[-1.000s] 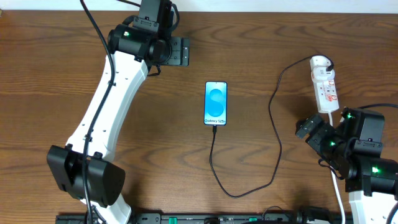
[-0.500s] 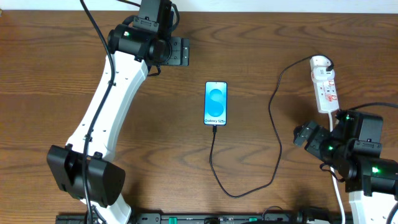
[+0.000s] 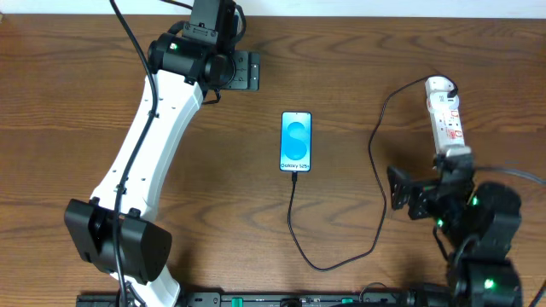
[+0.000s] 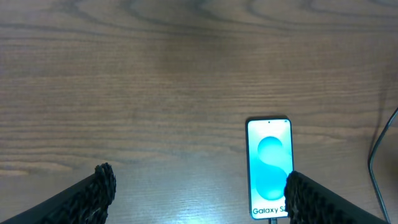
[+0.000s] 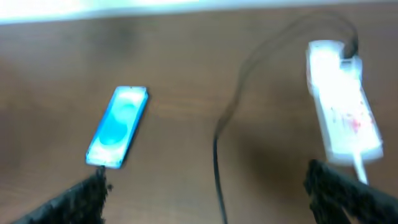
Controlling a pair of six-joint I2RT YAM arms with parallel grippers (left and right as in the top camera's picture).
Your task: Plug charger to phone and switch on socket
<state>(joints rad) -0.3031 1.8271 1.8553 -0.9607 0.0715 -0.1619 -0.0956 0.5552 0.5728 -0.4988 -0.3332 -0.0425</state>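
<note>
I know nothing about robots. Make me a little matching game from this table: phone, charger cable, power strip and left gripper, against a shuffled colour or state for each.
Things:
1. phone
2. charger cable
3. power strip
4. left gripper

Descriptions:
A. white with red marks
B. open, holding nothing
C. lit blue screen
D. thin, black, looping across the wood

Pairs: 1-C, 2-D, 3-A, 4-B

It looks like a robot lab: the left robot arm (image 3: pixel 158 119) and the right robot arm (image 3: pixel 488 223) stand at the near edge of a brown wooden desk (image 3: pixel 68 85).
</note>
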